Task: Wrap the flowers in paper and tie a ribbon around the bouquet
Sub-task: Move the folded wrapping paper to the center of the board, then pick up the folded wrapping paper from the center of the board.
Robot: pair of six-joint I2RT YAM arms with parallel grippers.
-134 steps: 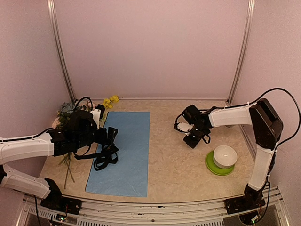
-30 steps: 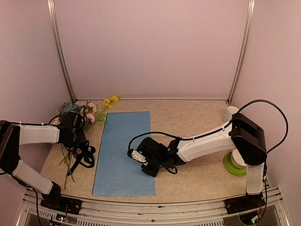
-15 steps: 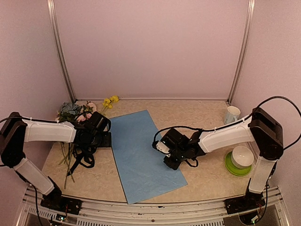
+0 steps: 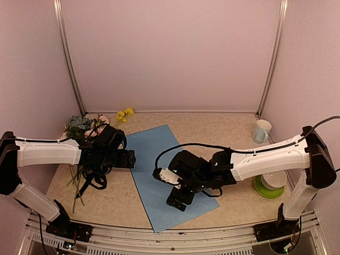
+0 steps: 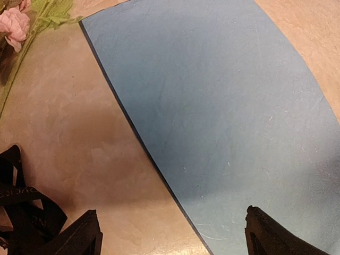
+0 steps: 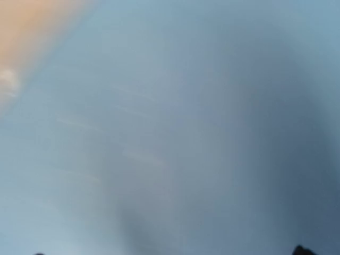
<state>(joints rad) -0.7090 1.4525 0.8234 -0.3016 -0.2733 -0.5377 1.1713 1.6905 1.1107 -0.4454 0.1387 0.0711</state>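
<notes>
The light blue paper (image 4: pixel 170 170) lies flat and slanted on the table, and it fills most of the left wrist view (image 5: pixel 212 106). The flowers (image 4: pixel 79 127) lie loose at the far left, off the paper, with one pink bloom (image 5: pixel 13 24) in the left wrist view. The black ribbon (image 4: pixel 95 178) is heaped near their stems. My left gripper (image 4: pixel 129 158) is open and low, and its jaws straddle the paper's left edge (image 5: pixel 172 239). My right gripper (image 4: pixel 178 197) hovers open close over the paper's near half (image 6: pixel 169 252). That view is blurred. No bouquet is in view.
A pale mug (image 4: pixel 261 130) stands at the back right. A white bowl (image 4: pixel 273 178) sits on a green plate (image 4: pixel 261 190) at the right, behind my right arm. Metal posts and pink walls close in the table on three sides.
The paper's near end has swung a little further right. My right gripper has moved left and nearer over the paper and has opened wide. My left gripper is opening at the paper's edge.
</notes>
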